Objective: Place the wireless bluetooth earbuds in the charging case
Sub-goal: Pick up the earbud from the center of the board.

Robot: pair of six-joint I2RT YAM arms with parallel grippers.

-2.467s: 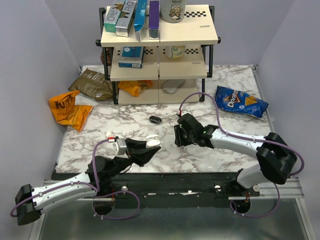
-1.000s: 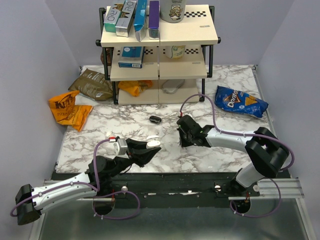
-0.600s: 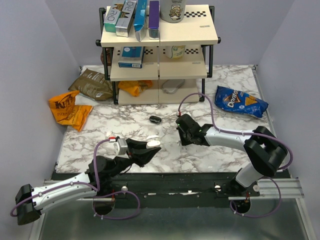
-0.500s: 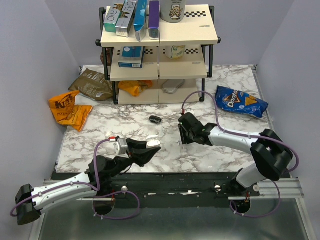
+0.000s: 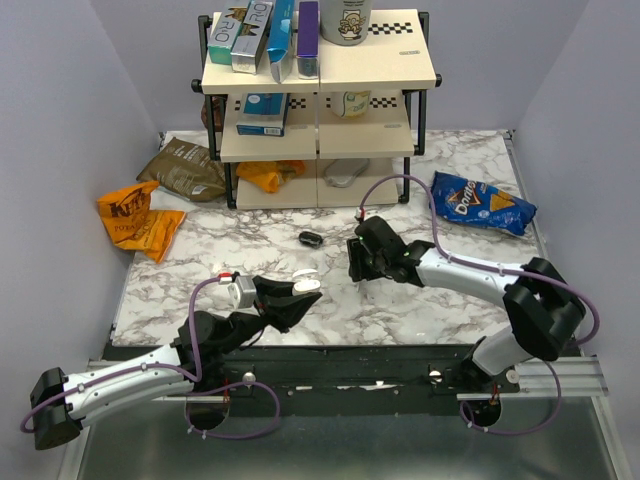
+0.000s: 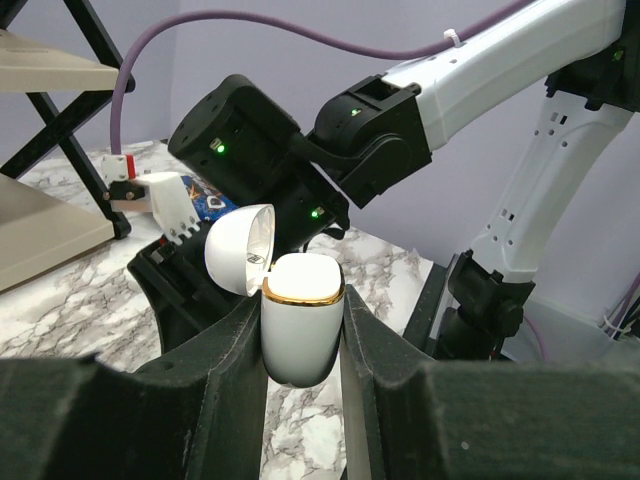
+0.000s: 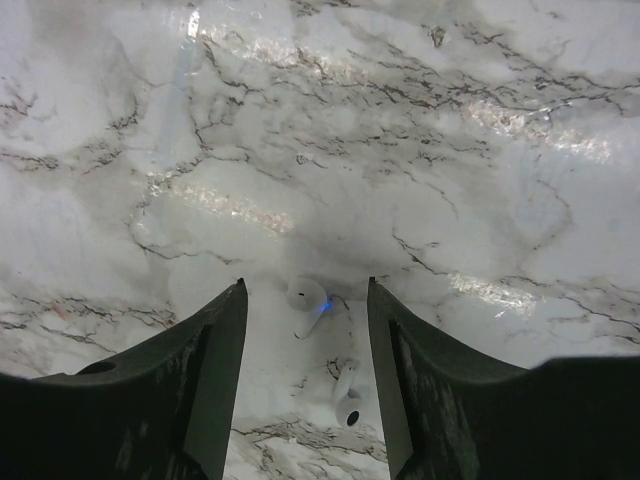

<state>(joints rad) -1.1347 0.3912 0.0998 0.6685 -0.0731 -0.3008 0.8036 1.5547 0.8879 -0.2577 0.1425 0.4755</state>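
A shelf rack point(image 5: 380, 65) stands at the far edge of my marble table point(image 5: 250, 250). An orange bag point(image 5: 135, 220) and a brown bag point(image 5: 185, 170) lie left of it, a blue bag point(image 5: 480, 203) right.

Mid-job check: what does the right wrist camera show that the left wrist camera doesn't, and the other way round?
Right wrist only: two white earbuds, one and another, lying on the marble between the fingers of the open right gripper. Left wrist only: the white charging case, lid open, clamped upright in the left gripper. Both: the marble table top, and the right gripper, which the left wrist view sees from outside.
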